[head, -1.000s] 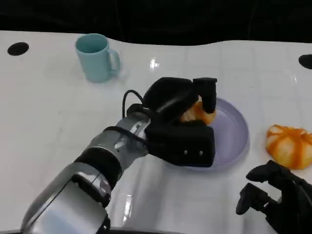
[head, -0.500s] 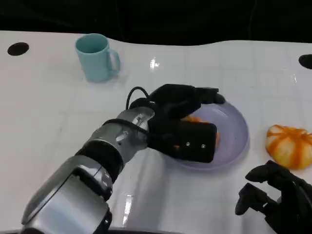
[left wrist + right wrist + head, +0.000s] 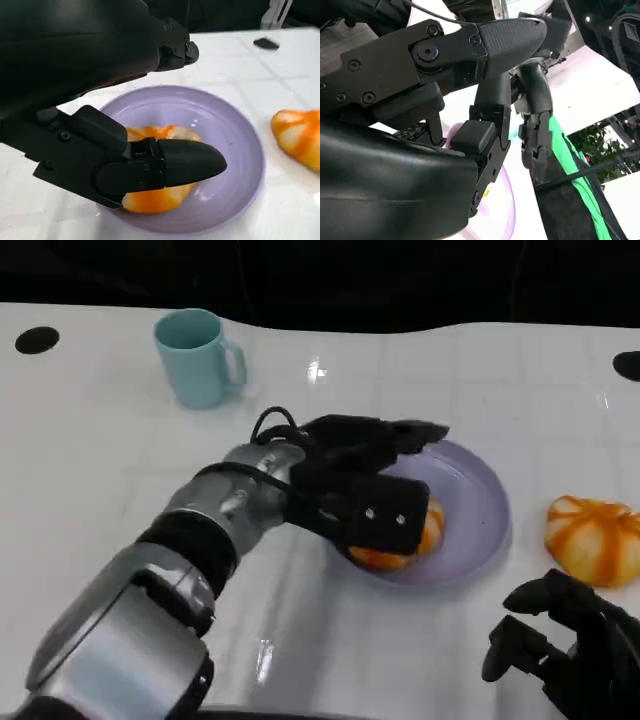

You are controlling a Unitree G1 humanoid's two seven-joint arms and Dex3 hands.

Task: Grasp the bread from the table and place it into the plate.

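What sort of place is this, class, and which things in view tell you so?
Probably a robot test bench, not a home kitchen: a white table against a black backdrop carries a purple plate with bread, a teal mug, and a green sheet hangs nearby.

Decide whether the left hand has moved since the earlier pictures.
Yes. The left hand has moved only slightly, staying over the plate, and its fingers have opened wide.

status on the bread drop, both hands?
Left hand over plate, fingers apart. Bread lying in plate. Right hand idle, empty. Second bread beside plate.
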